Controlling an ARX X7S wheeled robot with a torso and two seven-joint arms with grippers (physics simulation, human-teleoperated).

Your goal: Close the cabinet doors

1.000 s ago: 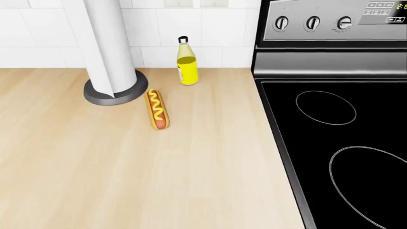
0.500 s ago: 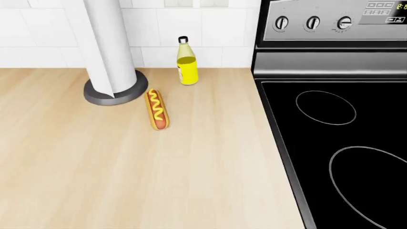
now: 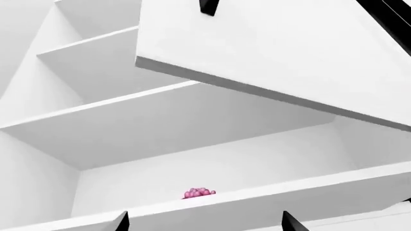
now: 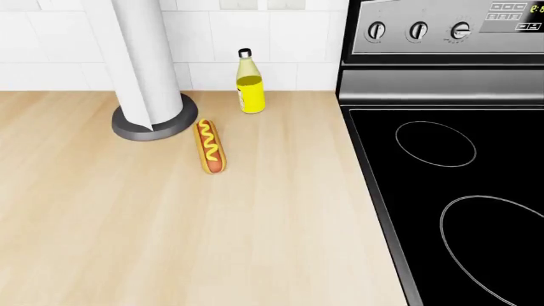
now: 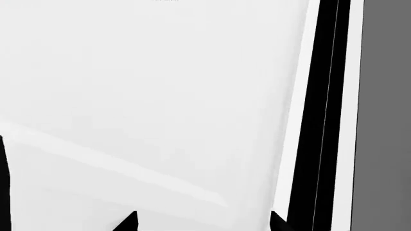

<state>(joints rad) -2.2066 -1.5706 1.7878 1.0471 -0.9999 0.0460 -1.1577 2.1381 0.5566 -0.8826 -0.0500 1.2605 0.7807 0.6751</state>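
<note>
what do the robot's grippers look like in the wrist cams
Little shows. In the left wrist view the left gripper appears only as black, pointed tips at the frame edge; the right gripper shows the same black pointed tips. No cables or markings are visible. The head view shows neither arm.

A pale wooden bench (image 4: 170,242) meets a white tiled wall (image 4: 51,44). A black glass cooktop (image 4: 459,210) with silver control knobs (image 4: 417,30) adjoins it.
</note>
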